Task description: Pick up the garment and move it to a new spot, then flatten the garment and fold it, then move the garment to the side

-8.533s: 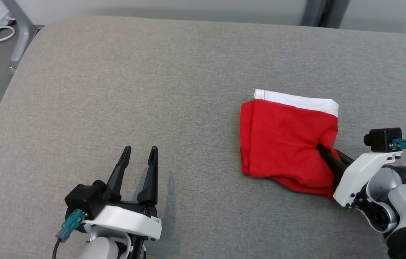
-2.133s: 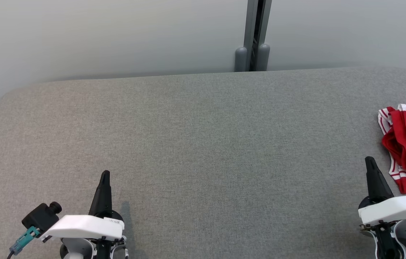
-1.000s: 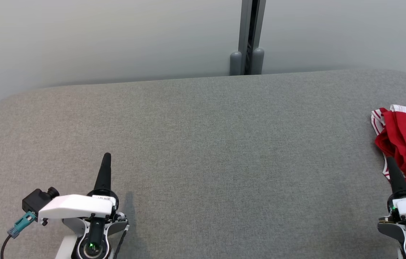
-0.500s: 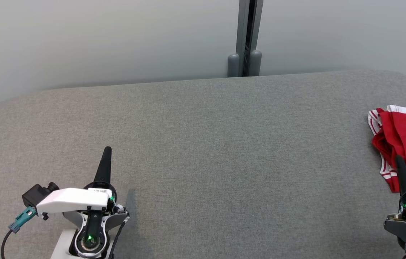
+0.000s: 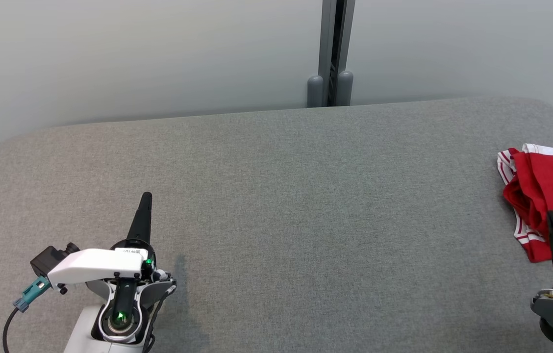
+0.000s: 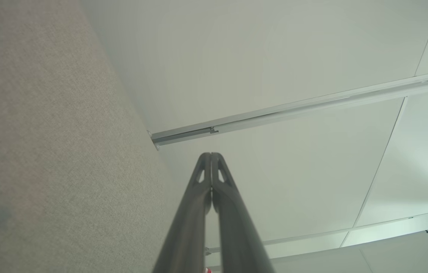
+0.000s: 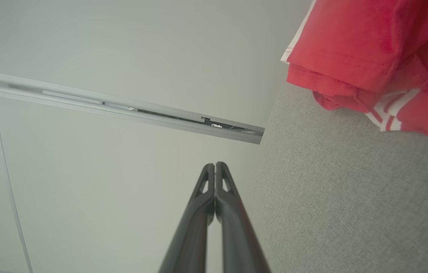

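Observation:
The garment [image 5: 548, 189], red with white trim and stripes, lies loosely folded at the far right of the grey padded table [image 5: 276, 206], partly cut off by the head view's edge. In the right wrist view the garment [image 7: 373, 53] sits at the upper right. My right gripper [image 5: 551, 215] is shut with nothing in it, its tip just in front of the garment's near edge; its own camera shows the right gripper [image 7: 214, 165] with fingers pressed together. My left gripper [image 5: 145, 197] stands shut and empty at the lower left, far from the garment. The left gripper [image 6: 211, 154] points past the table toward the wall.
A pale wall [image 5: 159, 49] runs behind the table, with a grey vertical post [image 5: 330, 54] at its middle. The table's far corners are rounded, and its right edge falls away just beyond the garment.
The head camera has tilted slightly. Both grippers stay shut. The right gripper has shifted right in view; the left arm has shifted a little.

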